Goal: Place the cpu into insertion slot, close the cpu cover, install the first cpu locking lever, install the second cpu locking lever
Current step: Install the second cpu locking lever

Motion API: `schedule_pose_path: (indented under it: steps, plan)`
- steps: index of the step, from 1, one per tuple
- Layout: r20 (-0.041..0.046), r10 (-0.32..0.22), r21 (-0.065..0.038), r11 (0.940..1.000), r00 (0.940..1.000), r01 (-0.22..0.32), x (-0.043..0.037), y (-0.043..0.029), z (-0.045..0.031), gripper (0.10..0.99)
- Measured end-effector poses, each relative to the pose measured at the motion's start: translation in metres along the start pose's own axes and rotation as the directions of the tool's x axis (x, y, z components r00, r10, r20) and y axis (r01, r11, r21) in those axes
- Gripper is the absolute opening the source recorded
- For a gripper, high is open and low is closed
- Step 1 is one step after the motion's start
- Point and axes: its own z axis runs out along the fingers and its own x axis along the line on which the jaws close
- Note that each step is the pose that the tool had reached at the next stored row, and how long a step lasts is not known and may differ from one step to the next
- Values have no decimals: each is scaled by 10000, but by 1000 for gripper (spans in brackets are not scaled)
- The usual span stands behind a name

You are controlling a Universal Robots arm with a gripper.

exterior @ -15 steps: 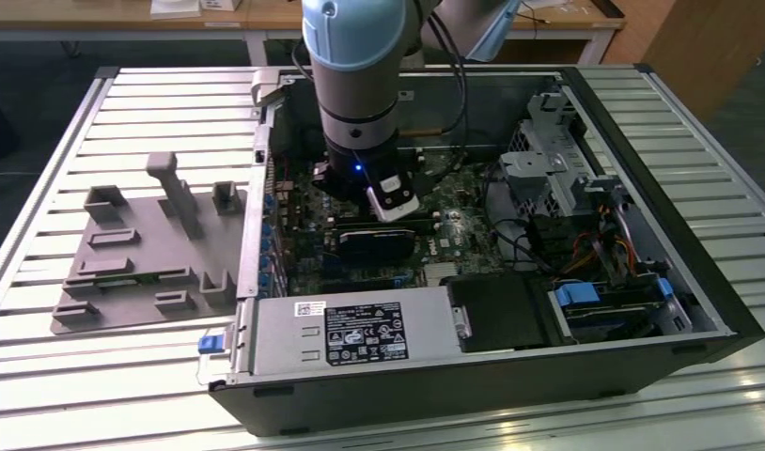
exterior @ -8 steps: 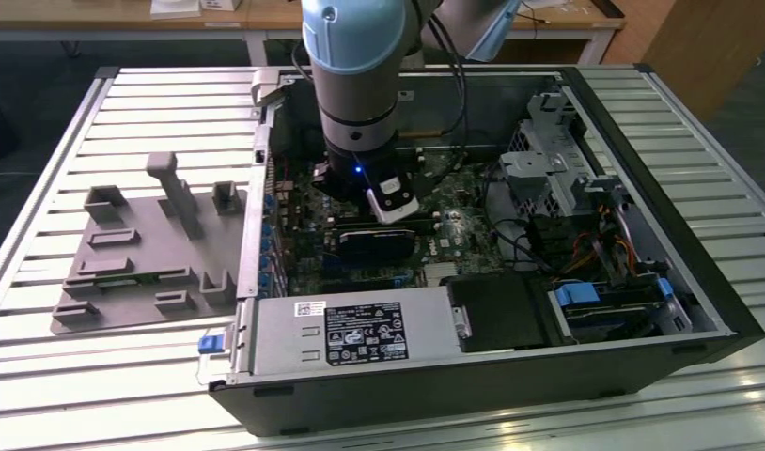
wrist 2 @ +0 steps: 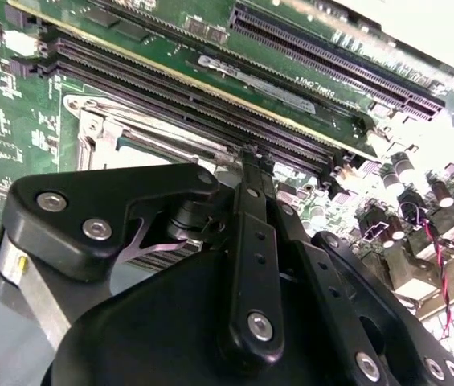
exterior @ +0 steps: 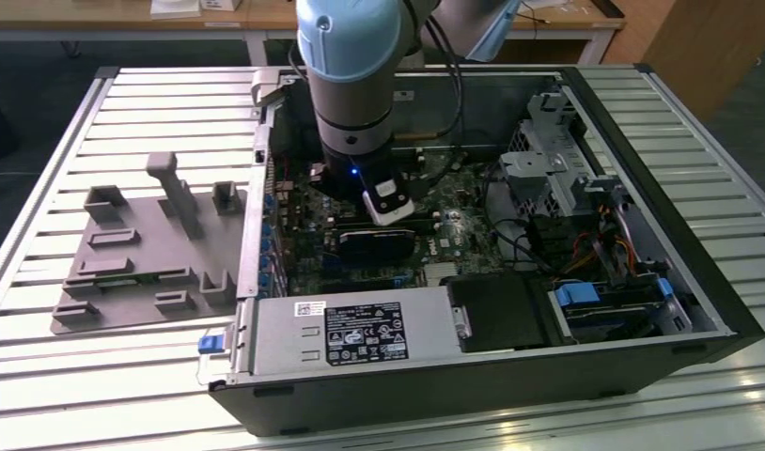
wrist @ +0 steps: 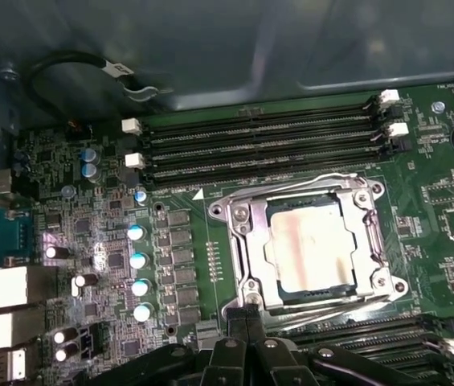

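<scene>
While the gripper [wrist: 247, 315] works low inside the open computer case [exterior: 633, 376], its black fingers [wrist 2: 252, 209] stand drawn together, tips side by side with no gap showing between them, and nothing can be seen clamped there. In the first wrist view the tips sit at the near edge of the insertion slot [wrist: 239, 241], just beside the thin wire locking lever [wrist: 331, 315] that runs along that edge; whether they touch it cannot be told. The cpu [wrist: 307, 251] lies flat in the slot, its silvery top showing through the window of the cpu cover [wrist: 375, 233], which is folded down over it. A second wire lever [wrist: 291, 182] runs along the far side of the frame. In the second wrist view the fingertips reach the metal rim of the same socket, with the long memory slots [wrist 2: 210, 96] directly beyond. Four matching memory slots [wrist: 259, 141] lie beyond the socket in the first wrist view, and a row of capacitors [wrist: 138, 261] stands to one side on the green motherboard [wrist: 90, 241]. In the exterior view the arm [exterior: 351, 85] descends upright into the case, which lies on a slatted table [exterior: 56, 376]; a grey fixture plate [exterior: 145, 263] rests at the exterior view's left, apart from the case.
</scene>
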Motion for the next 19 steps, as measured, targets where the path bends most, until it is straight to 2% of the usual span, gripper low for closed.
schedule_pose_path:
  steps: [9,15,19]
  plan:
    - [-11,5,-78,10000,10000,-5,12,-5,13,102]
    - [-10,4,-75,10000,10000,-5,6,13,-58,102]
    - [-10,4,-73,10000,10000,-4,-10,16,-76,102]
